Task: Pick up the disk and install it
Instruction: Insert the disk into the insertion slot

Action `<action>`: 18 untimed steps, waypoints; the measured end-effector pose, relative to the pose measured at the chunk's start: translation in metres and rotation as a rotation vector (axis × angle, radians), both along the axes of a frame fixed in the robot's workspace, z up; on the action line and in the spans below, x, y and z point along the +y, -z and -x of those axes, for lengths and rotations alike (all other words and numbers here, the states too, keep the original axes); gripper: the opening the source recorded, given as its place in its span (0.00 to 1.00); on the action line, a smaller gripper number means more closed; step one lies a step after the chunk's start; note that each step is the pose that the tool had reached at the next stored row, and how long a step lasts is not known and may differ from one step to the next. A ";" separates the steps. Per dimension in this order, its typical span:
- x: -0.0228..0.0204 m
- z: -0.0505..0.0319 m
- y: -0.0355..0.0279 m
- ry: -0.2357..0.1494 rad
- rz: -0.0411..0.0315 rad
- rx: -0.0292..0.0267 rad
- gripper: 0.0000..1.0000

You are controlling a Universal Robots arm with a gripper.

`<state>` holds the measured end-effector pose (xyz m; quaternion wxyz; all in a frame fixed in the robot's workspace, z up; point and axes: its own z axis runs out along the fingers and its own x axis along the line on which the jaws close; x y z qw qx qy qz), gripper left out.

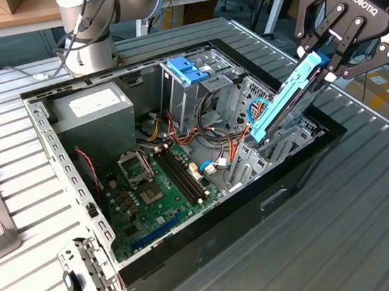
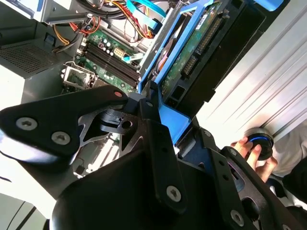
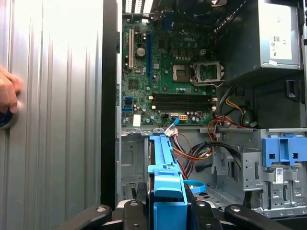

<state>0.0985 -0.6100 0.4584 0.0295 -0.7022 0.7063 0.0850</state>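
You have the open computer case (image 1: pixel 61 155) lying on its side on the ribbed metal table (image 1: pixel 370 188), its green motherboard (image 1: pixel 161 192) near the middle of the exterior view and the grey power supply (image 1: pixel 94 108) at about 10 o'clock from it. At 2 o'clock from the motherboard your gripper (image 1: pixel 325 55) is pinched onto the upper end of the disk (image 1: pixel 285 102) (light blue carrier, dark body). The disk slants down from the fingers toward 7 o'clock, its lower end inside the drive bay at the case's corner. In the second wrist view a person's hand (image 2: pixel 252 153) rests on a round knob (image 2: pixel 261 140) on the table.
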 end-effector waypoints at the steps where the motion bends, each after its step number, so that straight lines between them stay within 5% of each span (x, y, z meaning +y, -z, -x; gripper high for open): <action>1: 0.0003 -0.0001 0.0004 0.000 0.0000 0.0000 0.37; 7: 0.0042 -0.0014 0.0015 0.000 -0.0002 0.0000 0.37; 18: 0.0043 -0.0014 0.0090 0.000 0.0014 0.0000 0.37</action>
